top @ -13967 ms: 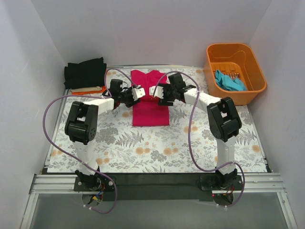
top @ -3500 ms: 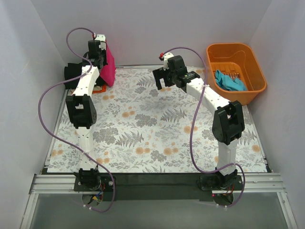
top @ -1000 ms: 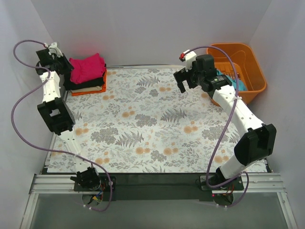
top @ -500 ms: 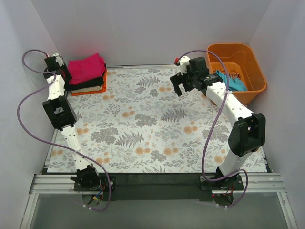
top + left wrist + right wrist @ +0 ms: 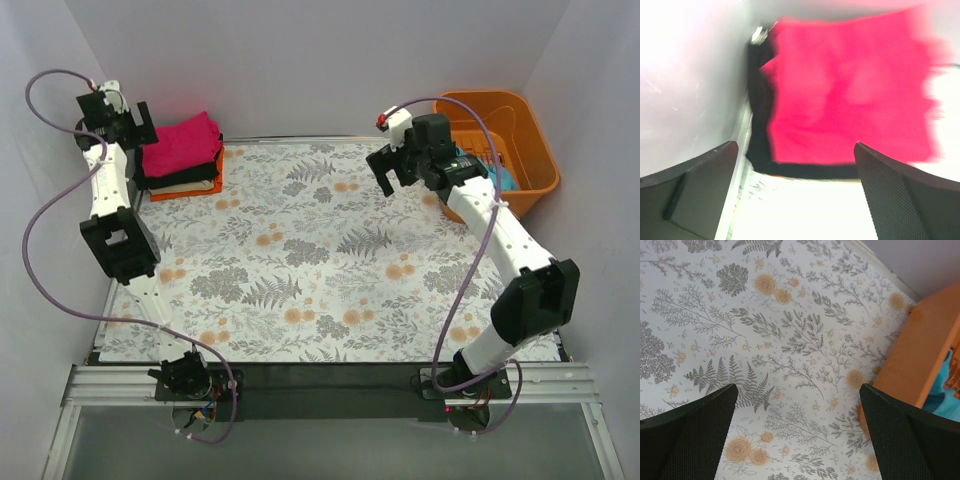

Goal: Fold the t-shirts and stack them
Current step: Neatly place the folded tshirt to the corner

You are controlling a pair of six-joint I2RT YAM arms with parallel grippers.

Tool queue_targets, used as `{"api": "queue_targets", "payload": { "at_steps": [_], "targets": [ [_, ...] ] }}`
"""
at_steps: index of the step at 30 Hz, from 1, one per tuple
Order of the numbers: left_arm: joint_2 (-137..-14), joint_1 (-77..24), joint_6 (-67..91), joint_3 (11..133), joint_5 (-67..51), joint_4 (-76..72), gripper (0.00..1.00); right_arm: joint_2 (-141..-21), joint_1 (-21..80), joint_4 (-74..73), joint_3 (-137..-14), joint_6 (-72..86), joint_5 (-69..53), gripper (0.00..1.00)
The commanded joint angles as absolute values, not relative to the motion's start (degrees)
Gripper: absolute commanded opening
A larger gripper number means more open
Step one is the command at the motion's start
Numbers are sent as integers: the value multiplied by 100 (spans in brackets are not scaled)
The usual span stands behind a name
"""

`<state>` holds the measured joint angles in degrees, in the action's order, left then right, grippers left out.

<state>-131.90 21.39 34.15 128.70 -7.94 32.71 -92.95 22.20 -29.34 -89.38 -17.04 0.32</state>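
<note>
Magenta t-shirt [image 5: 183, 143] lies folded on top of the pile in the upper left of the overhead frame. A black t-shirt [image 5: 180, 178] sits under it, and an orange one [image 5: 186, 193] shows at the bottom edge. The pile is close against the back and left walls.

Left gripper [image 5: 140, 122] hovers at the pile's left edge. Its jaws are spread wide with nothing between them. The wrist view is blurred, so the magenta piece may overhang the black one on one side; cannot tell for sure.

Right gripper [image 5: 392, 178] hangs over the floral table [image 5: 300, 260] at upper centre-right, its fingers wide apart and empty. It is just beside the orange basket [image 5: 500, 97]. A teal t-shirt [image 5: 503, 176] lies crumpled inside the basket, partly hidden behind the arm.

Step in hand, as judged: the magenta piece is stacked, and this is the let-go. The teal shirt is not yet touched.

Next move likely calls for:
- The left arm lifts straight off without dragging the top layer.
- The right arm reaches over the basket rim, pinches the teal cloth and carries it to the middle of the table for spreading.

Room:
- Left arm is stretched along the left wall, with little slack there.
- Basket is near the right wall, so entry is best from above.
- The middle and lower parts of the table give broad working space.
</note>
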Motion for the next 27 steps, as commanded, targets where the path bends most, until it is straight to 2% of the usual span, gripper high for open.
{"api": "queue_targets", "payload": {
  "at_steps": [1, 4, 7, 11, 15, 22, 27],
  "targets": [
    [-11577, 1653, 3366, 12911, -1441, 3855, 97, -8632, 2031, -2883, -8921, -1855, 71, 98],
    [-11005, 1372, 3673, 12727, -1950, 4383, 98, -8368, 1777, -3023, -8728, -1758, -367, 98],
    [-10390, 924, 3727, 12008, -2171, 4657, 98, -8087, 1609, -3137, -8473, -1740, -710, 98],
    [-9459, 116, 3586, 10340, -2135, 4466, 98, -7648, 1494, -3348, -7929, -1670, -1036, 98],
    [-8624, -184, 3814, 8523, -2829, 4254, 98, -7129, 1415, -3506, -7121, -1573, -1370, 98],
    [-7287, -475, 3858, 6314, -2418, 3754, 98, -6557, 1433, -3349, -5688, -1336, -1846, 99],
    [-6671, -475, 3876, 5862, -2399, 3647, 98, -6276, 1424, -3322, -5291, -1389, -1670, 98]
  ]
}}
